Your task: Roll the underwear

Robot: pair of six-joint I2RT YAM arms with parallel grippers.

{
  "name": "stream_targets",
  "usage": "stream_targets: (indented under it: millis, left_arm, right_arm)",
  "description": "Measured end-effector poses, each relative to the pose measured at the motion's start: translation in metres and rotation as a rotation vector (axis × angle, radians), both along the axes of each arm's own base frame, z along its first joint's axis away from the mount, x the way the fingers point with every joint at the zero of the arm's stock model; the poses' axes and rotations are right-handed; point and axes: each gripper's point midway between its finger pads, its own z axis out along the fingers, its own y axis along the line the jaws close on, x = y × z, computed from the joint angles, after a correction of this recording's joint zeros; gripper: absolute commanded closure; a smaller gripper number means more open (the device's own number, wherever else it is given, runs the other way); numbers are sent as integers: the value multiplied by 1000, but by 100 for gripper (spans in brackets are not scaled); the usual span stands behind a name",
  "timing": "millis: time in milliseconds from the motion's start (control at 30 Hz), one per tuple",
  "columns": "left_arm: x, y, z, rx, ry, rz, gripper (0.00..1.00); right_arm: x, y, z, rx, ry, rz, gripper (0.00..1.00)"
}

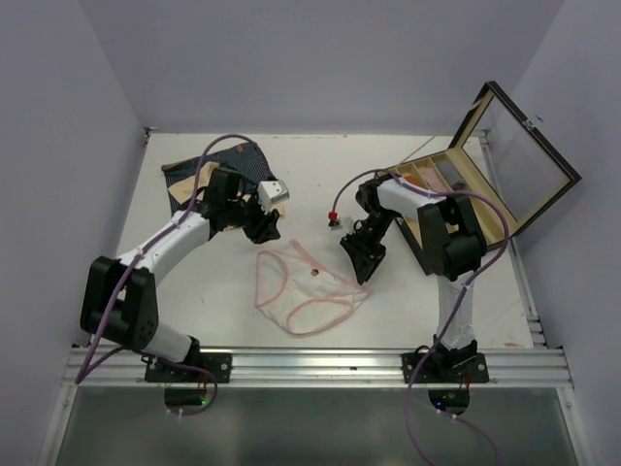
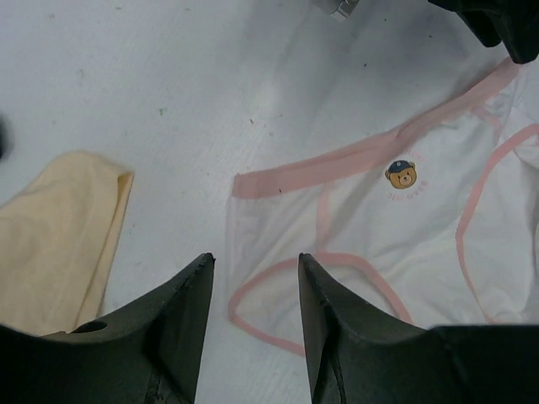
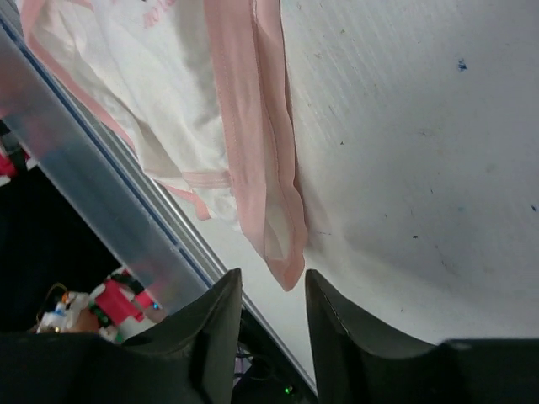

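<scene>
The right gripper (image 3: 274, 332) is at the bottom of the frame. Its two dark fingers (image 3: 210, 337) stand apart and nothing is between them. Just above the gap ends one corner of the pink-and-white underwear (image 3: 181, 93), which lies in the upper left and the middle. Its wide pink band (image 3: 253, 126) runs from the top edge down to this corner. The white table (image 3: 421, 168) fills the right side. A metal rail (image 3: 93, 194) crosses the left side diagonally.

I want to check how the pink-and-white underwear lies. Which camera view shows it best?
The top external view: it shows the whole pink-and-white underwear spread flat. The left wrist view cuts part of it off; the right wrist view shows only an edge.
</scene>
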Motion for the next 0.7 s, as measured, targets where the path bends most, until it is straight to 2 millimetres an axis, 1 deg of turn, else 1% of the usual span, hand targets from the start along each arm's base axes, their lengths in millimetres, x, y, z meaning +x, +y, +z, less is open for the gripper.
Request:
stream_targets:
  millis: [33, 67, 100, 133, 167, 200, 267, 367, 433, 567, 633, 667, 700]
  left_arm:
    - [7, -5, 2, -9, 8, -9, 51]
    - [17, -10, 3, -19, 14, -18, 51]
    - [24, -14, 1, -25, 25, -25, 52]
    - [31, -19, -6, -25, 56, -32, 53]
    - [36, -22, -12, -27, 81, -39, 53]
    - [40, -25, -23, -26, 114, -46, 53]
    - [39, -29, -44, -22, 190, -57, 53]
    - [28, -28, -70, -7, 299, -65, 54]
    - [23, -27, -81, 2, 345, -68, 53]
    - [18, -28, -88, 0, 388, -82, 54]
    - [18, -30, -91, -3, 400, -87, 62]
    - [18, -31, -93, -8, 407, -89, 73]
    - [18, -31, -94, -9, 412, -87, 78]
  right_arm:
    - [2, -1, 4, -3, -23, -5, 57]
    - [4, -2, 9, -4, -51, -19, 54]
    - [4, -4, 13, -6, -72, -33, 53]
    - [3, -7, 17, -7, -95, -52, 53]
    - [-2, -11, 21, -16, -99, -76, 53]
    - [-7, -15, 23, -23, -94, -100, 53]
    - [-17, -22, 22, -44, -65, -147, 53]
    - [-31, -29, 13, -87, 7, -204, 52]
    - [-33, -30, 9, -105, 36, -230, 52]
    - [-35, -22, 0, -96, 101, -263, 51]
    - [-37, -18, -6, -92, 150, -277, 51]
    - [-39, -16, -9, -93, 178, -285, 52]
    - [-39, -14, -12, -92, 205, -291, 53]
